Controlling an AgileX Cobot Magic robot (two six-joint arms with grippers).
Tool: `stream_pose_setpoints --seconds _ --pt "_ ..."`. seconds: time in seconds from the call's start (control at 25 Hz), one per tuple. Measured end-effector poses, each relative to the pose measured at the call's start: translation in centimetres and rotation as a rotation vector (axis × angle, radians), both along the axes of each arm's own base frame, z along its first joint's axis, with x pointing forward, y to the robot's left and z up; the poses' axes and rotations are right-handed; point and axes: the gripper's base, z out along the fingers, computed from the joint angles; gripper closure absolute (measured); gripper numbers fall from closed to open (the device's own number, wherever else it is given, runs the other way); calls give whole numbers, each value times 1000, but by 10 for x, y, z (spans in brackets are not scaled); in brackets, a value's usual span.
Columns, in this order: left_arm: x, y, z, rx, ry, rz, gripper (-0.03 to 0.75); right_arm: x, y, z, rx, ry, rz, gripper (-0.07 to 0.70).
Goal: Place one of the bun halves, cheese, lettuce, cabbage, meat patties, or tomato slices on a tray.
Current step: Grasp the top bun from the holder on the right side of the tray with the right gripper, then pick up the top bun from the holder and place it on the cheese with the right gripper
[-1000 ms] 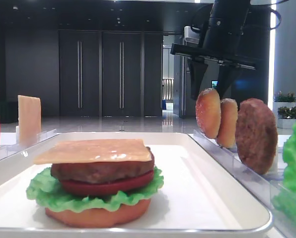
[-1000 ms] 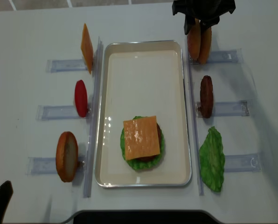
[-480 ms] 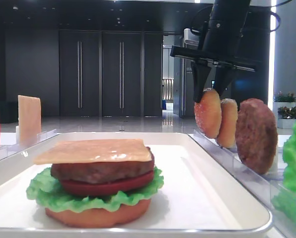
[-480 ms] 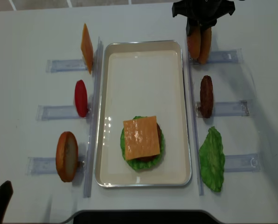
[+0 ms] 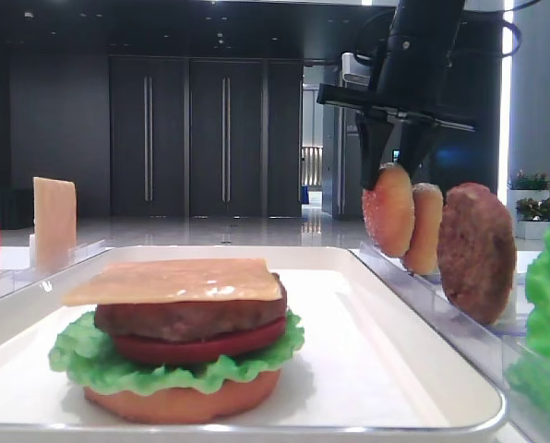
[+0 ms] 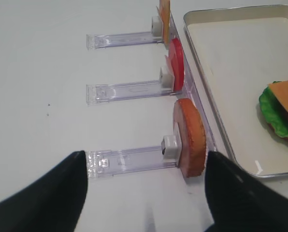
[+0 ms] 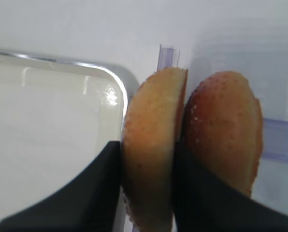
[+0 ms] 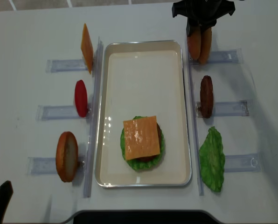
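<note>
The white surface [image 8: 31,28] carries everything, and the tray [image 8: 143,60] lies at its middle with a stack toward its near end: bun base [image 5: 183,399], lettuce [image 5: 77,355], tomato slice [image 5: 197,345], patty [image 5: 187,316] and cheese [image 5: 173,280] on top. Clear racks [image 8: 64,65] flank the tray on both sides. On the left racks stand a cheese slice [image 8: 86,47], a tomato [image 8: 80,98] and a bun half [image 8: 66,156]; on the right stand a loose lettuce leaf [image 8: 211,159], a second patty [image 8: 206,96] and, at the far end, two bun tops on edge, touching each other. The right gripper [image 7: 146,183] comes down from above over that far pair, and its fingers [image 7: 98,193] are clenched on the bun top [image 7: 151,145] nearer the tray, one finger on its tray side and the other wedged between it and its neighbour [image 7: 223,125]. The grasped bun sits just beside the tray's far right corner, outside the rim. The left gripper [image 6: 144,193] hovers low near the bun half on the left, its fingers [image 6: 52,193] spread apart and holding nothing.
</note>
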Motion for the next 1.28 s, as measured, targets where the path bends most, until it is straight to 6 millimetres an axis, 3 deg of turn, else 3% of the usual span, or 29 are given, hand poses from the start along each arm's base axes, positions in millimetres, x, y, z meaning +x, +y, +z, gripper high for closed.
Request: stream_pose_setpoints --seconds 0.16,0.48,0.76,1.08,1.28 --pt "0 0 0 0 0 0 139 -1 0 10 -6 22 7 407" --pt "0 0 0 0 0 0 139 6 6 53 68 -85 1 407" --pt "0 0 0 0 0 0 139 3 12 68 162 -95 12 407" --pt "0 0 0 1 0 0 139 -23 7 100 207 -125 46 409" --pt "0 0 0 1 0 0 139 -46 -1 103 191 -90 63 409"
